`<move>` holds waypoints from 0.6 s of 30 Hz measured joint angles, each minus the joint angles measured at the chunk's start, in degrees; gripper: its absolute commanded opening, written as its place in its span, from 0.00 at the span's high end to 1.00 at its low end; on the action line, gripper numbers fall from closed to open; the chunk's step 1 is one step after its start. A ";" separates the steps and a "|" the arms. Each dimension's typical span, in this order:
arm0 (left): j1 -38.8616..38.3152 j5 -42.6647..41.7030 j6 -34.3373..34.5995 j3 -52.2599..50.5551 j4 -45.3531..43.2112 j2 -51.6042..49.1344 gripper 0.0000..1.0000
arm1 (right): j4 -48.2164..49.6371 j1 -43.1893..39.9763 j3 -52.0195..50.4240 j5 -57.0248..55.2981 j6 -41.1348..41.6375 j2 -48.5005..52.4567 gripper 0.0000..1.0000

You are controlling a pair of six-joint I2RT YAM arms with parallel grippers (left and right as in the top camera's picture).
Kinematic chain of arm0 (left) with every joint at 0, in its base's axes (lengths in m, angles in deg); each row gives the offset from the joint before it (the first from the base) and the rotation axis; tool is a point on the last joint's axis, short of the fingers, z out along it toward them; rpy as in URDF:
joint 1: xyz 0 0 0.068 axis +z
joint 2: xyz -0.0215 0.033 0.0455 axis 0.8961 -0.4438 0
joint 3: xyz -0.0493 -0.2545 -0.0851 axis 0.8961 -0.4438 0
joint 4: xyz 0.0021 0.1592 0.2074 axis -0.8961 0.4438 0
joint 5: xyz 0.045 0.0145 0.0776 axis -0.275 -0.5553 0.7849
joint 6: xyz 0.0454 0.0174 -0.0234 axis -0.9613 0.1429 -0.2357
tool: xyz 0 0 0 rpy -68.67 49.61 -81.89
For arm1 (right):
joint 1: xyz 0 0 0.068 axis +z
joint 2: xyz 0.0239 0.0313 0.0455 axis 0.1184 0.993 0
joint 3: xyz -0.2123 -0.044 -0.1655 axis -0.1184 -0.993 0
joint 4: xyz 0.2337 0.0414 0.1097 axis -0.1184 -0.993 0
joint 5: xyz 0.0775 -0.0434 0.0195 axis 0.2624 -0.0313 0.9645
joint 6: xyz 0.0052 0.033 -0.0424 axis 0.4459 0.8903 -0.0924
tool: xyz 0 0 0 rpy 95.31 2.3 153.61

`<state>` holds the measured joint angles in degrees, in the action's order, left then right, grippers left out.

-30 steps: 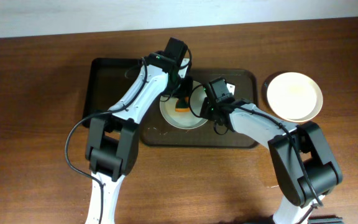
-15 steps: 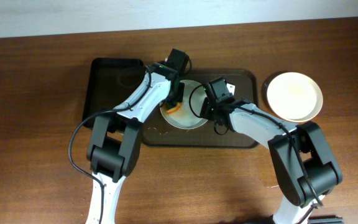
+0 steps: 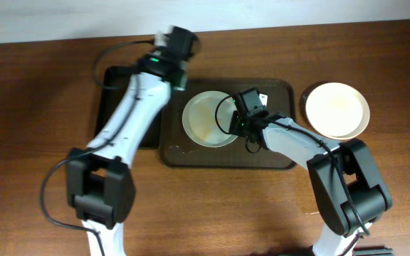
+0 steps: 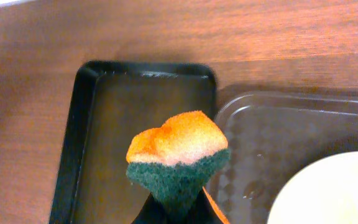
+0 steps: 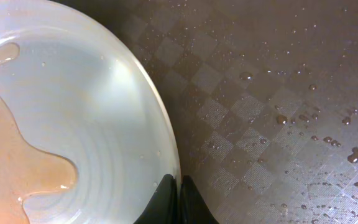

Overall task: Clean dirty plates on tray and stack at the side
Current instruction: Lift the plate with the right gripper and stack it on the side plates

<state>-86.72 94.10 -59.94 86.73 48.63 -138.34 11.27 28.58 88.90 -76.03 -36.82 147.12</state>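
From where I sit, the left gripper [image 4: 176,208] is clamped on a sponge [image 4: 179,158], its jaws pinching the dark green scouring layer from below so that the orange-tinged top bulges up. It hangs in the air over the tray's [image 3: 276,160] far left corner, just where that corner meets the narrower black tray [image 3: 119,92] lying alongside the tray's left edge.

One plate [image 3: 208,117] lies flat inside the tray, in its left half. My right gripper [image 3: 239,126] is down at this plate's right rim, and the right wrist camera shows the two fingertips closed thin on the rim itself, gripping the plate. In that close view the plate's surface is wet and glossy, with a pale orange-brown puddle [image 5: 23,155] pooled on the side away from the fingers. Droplets [image 5: 353,154] are scattered over the checkered floor of the tray beside the plate.

A second plate [image 3: 337,109] sits on the table [image 3: 48,142] just off the tray's right end, plain white, touching nothing else. From above I cannot tell whether it is a single plate or more than one stacked
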 measured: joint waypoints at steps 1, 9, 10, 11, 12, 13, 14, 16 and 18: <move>3.56 -4.85 0.00 0.31 2.71 0.20 1.00 | 0.00 0.00 0.00 -0.02 -0.83 0.00 0.96; 16.39 -20.15 -3.06 -0.46 6.16 -10.47 1.00 | -9.66 0.37 4.61 -3.04 -20.63 -8.94 0.96; 16.65 -20.57 -3.13 -0.50 5.84 -11.21 1.00 | -11.13 0.68 5.51 -5.05 -22.18 -9.99 0.96; 17.18 -20.79 -3.28 -0.50 5.40 -12.02 1.00 | -13.16 1.33 6.75 -8.74 -25.05 -11.43 0.96; 17.88 -20.98 -3.28 -0.50 5.22 -12.68 1.00 | -14.25 2.19 7.63 -11.69 -26.69 -12.28 0.96; 18.45 -21.14 -3.28 -0.50 4.90 -13.27 0.96 | -15.26 3.28 8.31 -15.52 -28.09 -12.81 0.96; 18.75 -21.16 -3.28 -0.50 4.70 -13.57 0.81 | -15.76 4.39 8.66 -19.69 -28.87 -12.94 0.96; 18.91 -21.20 -3.52 -0.50 4.39 -13.90 0.72 | -16.63 6.86 9.60 -28.22 -29.66 -13.00 0.96; 18.91 -21.38 -3.93 -0.50 4.42 -14.10 0.39 | -16.85 9.42 11.08 -35.47 -30.27 -13.00 0.96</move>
<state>-67.82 72.72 -63.88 86.23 53.05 -152.44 -5.59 38.00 99.98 -111.50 -67.10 134.12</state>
